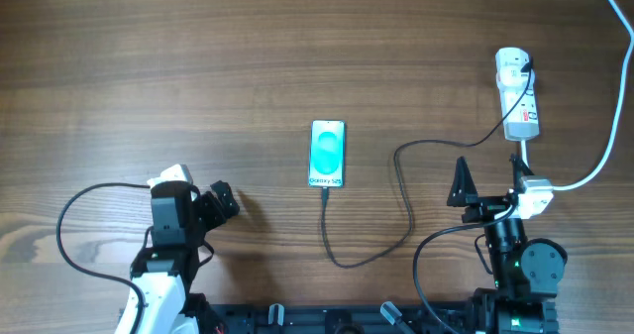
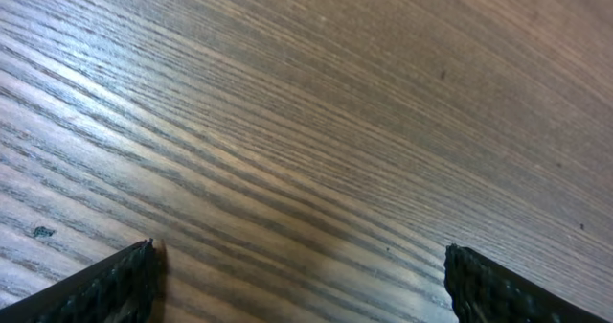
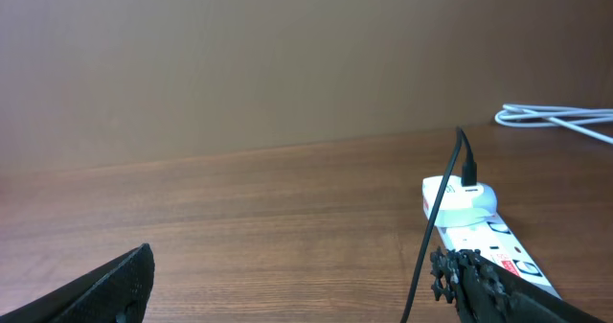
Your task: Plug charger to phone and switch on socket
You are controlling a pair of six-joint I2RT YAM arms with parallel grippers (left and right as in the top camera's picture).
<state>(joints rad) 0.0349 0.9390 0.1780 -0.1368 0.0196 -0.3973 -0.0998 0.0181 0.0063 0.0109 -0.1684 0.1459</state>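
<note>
Ribbed black fingertips [image 2: 110,285] of the left gripper [image 2: 302,289] are noted at the lower corners of its wrist view, spread fully, with only bare table [image 2: 316,122] between them; nothing is held. Equally wide and empty is the right gripper [image 3: 297,289]. Just ahead of it, toward its right finger, the socket [image 3: 488,235] is found, with a white adapter [image 3: 460,196] seated at the far end. From that adapter the charger [image 1: 401,190] is led back past the right gripper's left finger, just beside it, looped toward the robot's base and brought up to the near edge of the phone [image 1: 328,154]. Whether the connector is seated or merely touching cannot be told from above. The phone is laid face up between the two grippers, farther out than both and well apart from each. Risks judged: the cable could be snagged by the right gripper's left finger on any forward reach, and the phone dragged or the connector pulled away. An unbraced phone could be pushed along the table by an insertion. The socket could be shoved or tipped by an off-centre press, and its white cord [image 1: 604,156], lying to the right gripper's right, could be caught. No containers are seen. The switch position cannot be made out.
</note>
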